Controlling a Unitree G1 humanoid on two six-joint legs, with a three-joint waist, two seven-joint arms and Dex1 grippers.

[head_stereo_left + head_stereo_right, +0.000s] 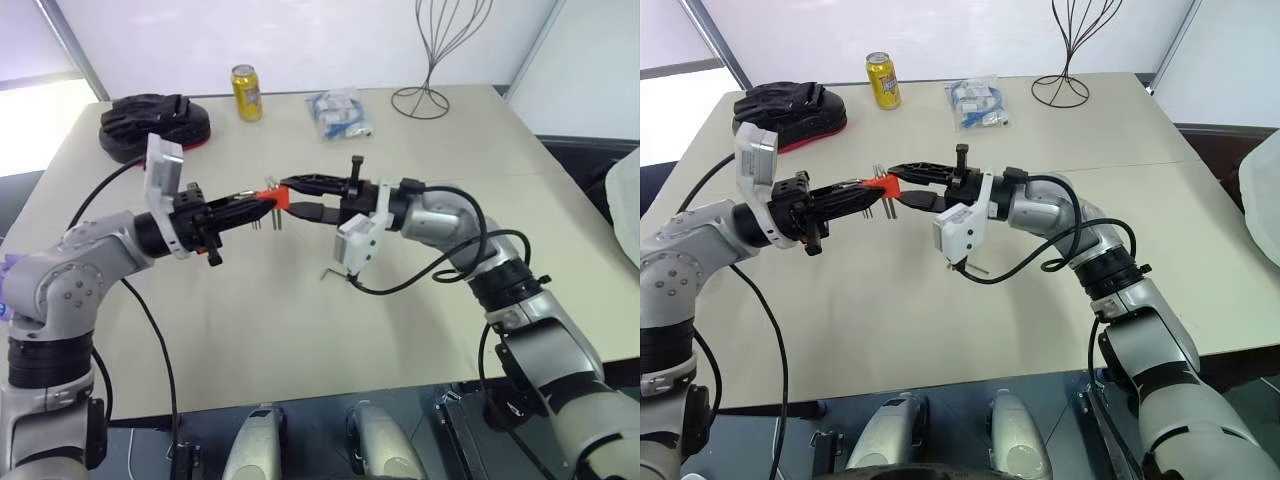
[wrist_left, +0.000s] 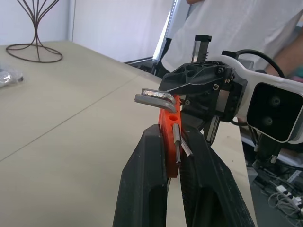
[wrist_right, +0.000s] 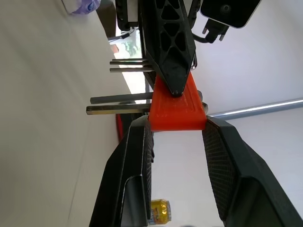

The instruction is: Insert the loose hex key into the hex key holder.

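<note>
The left gripper (image 1: 262, 203) grasps and the right gripper (image 1: 292, 198) is letting go of the small orange-red plastic hex key holder (image 1: 275, 196) above the beige tabletop (image 1: 300, 330); opposing pulls risk dislodging it.

1. No text, brand, number or sign could be read anywhere in the views.
2. The yellow metal drink can (image 1: 246, 93) on the beige table (image 1: 300, 330) bore printing, but it was too small to make out.
3. The clear plastic bag with blue contents (image 1: 339, 113) showed no legible label.
</note>
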